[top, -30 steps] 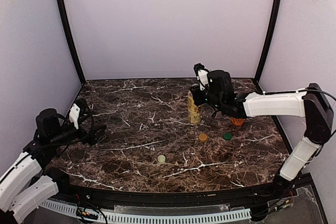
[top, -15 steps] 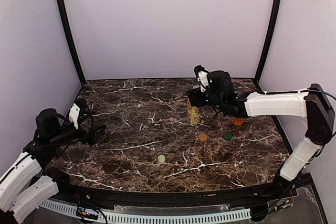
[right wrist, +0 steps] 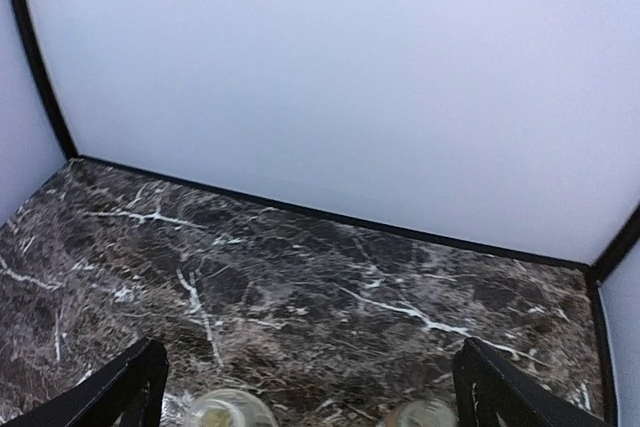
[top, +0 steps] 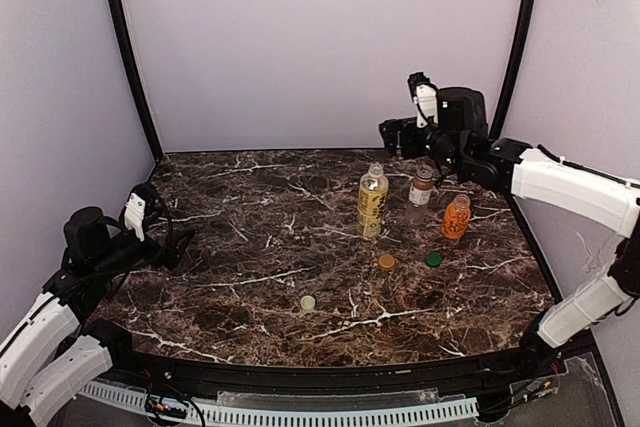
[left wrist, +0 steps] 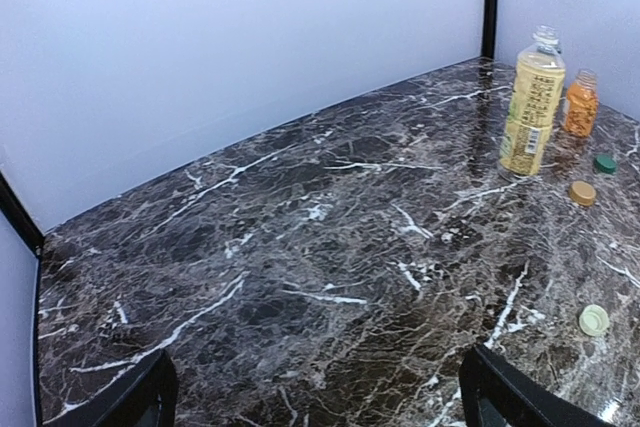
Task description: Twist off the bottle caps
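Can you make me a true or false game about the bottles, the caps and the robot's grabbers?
1. The yellow bottle, brown bottle and orange bottle all stand upright on the table. True.
2. The right gripper is squeezing the yellow bottle. False: it hangs open above and behind the bottles, holding nothing.
3. Three loose caps lie on the table: a green cap, an orange cap and a pale cap. True.
4. The green cap lies right beside the left gripper. False: it lies on the far side from it, just in front of the orange bottle.
5. The left gripper is open and empty. True.
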You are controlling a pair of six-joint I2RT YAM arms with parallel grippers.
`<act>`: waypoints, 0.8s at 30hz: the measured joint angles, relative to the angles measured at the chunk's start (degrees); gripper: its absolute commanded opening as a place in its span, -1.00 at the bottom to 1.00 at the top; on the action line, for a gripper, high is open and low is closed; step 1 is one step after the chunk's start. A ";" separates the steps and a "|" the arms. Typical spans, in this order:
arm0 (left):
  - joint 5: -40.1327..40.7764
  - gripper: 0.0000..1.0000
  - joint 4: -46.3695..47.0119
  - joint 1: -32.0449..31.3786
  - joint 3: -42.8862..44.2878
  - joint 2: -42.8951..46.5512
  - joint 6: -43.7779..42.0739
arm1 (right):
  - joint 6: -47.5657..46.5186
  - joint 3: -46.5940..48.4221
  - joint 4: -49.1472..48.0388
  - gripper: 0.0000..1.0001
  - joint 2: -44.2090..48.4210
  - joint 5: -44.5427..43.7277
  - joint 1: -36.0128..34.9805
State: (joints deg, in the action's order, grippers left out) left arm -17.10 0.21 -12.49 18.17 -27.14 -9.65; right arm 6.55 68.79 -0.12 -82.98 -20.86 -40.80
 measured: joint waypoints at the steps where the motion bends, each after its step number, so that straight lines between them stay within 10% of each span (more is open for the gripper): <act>1: 0.96 0.98 0.15 0.28 -0.04 0.17 0.09 | 1.01 -0.07 1.73 0.97 2.08 -1.03 1.73; 14: 13.90 0.97 0.09 6.34 -3.06 4.83 4.52 | 15.47 -25.75 20.15 0.97 36.30 -10.75 16.74; 24: 13.84 0.97 0.11 9.81 -4.76 8.35 5.22 | 23.04 -38.34 23.93 0.97 38.36 -8.35 23.17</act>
State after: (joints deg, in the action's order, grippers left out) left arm -3.27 0.32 -2.68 13.41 -18.79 -4.43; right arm 29.58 30.46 23.81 -44.62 -29.21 -17.63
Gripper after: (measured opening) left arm 0.987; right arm 0.986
